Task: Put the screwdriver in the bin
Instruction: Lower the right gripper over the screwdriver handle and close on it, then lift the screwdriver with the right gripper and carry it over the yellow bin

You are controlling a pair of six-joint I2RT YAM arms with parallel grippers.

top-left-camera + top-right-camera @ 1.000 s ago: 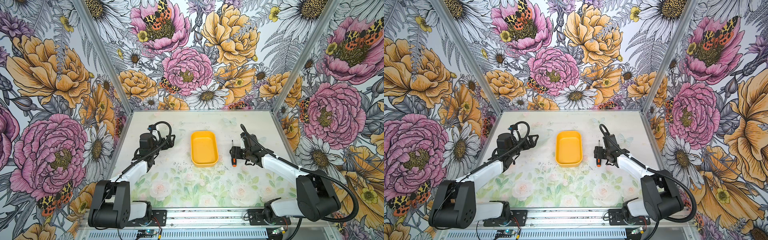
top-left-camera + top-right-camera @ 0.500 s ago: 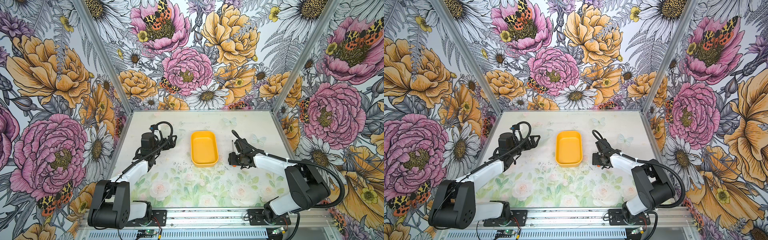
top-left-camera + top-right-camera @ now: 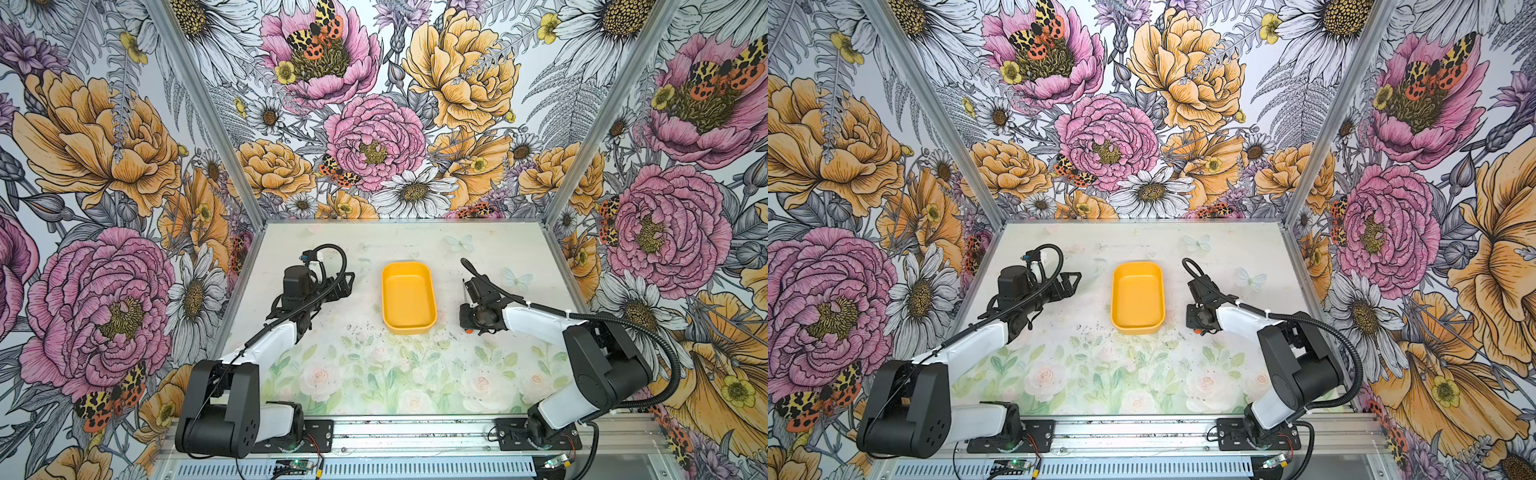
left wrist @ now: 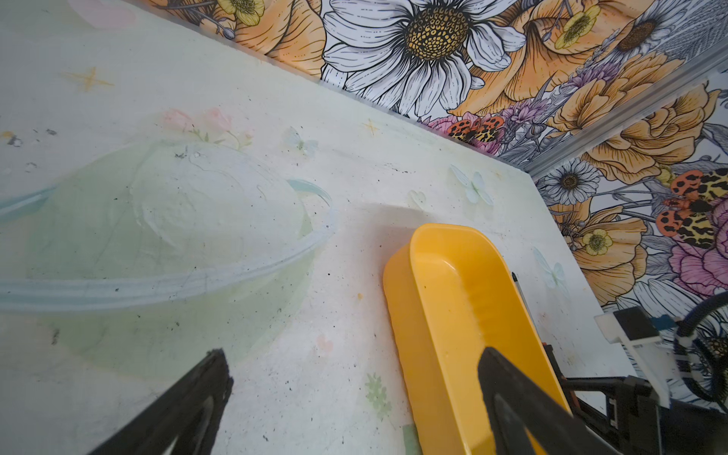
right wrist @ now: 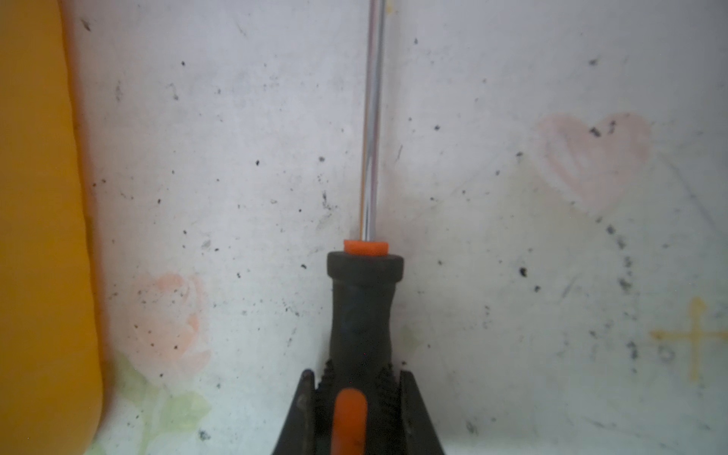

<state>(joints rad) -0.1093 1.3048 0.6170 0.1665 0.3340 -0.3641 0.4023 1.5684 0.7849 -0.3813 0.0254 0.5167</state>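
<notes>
Right pincer (image 3: 468,321) has come in over the screwdriver (image 5: 360,311) and dropped onto it; a second ago it stood off to the side with jaws apart. Now the jaws are clenched on the black handle near its butt end, one finger (image 5: 303,409) on each side, and the orange insert shows between them. The screwdriver hasn't shifted.

- Screwdriver: flat on the table (image 3: 374,374), not lifted as far as I can tell. The shaft runs straight out ahead of the right pincer toward the back wall. In both top views only the thin shaft and the orange butt (image 3: 1196,331) peek out from under the pincer.
- Yellow bin (image 3: 409,330): just beside the right pincer, on its side facing the left arm, and between the two pincers. Its wall (image 5: 39,197) lies parallel to the shaft with bare table between, so no contact. Nothing in it.
- Left pincer (image 4: 354,398): roughly where it was, released, jaws wide, nothing held. It hangs above the table, pointing at the bin, with the bin wall (image 4: 398,315) just ahead of one finger (image 4: 512,394).
</notes>
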